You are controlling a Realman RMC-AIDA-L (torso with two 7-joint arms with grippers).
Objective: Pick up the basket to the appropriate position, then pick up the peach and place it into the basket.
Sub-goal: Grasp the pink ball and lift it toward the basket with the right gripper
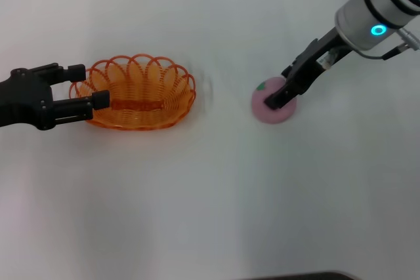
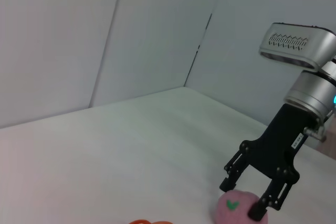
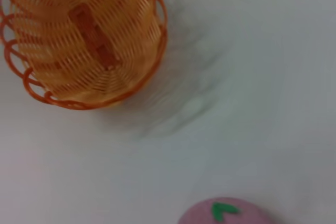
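Note:
The orange wire basket (image 1: pixel 141 93) sits on the white table left of centre, and it also shows in the right wrist view (image 3: pixel 86 40). My left gripper (image 1: pixel 88 86) is open at the basket's left end, both fingers above the rim. The pink peach (image 1: pixel 279 115) lies to the right of the basket, its green leaf mark facing up. My right gripper (image 1: pixel 281 85) is down over the peach. In the left wrist view the right gripper (image 2: pixel 241 199) is open, with its fingers on either side of the peach (image 2: pixel 233 208). The peach's top shows in the right wrist view (image 3: pixel 226 214).
The white table (image 1: pixel 210 208) stretches out in front of the basket and the peach. Pale walls (image 2: pixel 105 35) meet at a corner behind the table in the left wrist view. A sliver of the basket's rim (image 2: pixel 149 222) shows at that view's edge.

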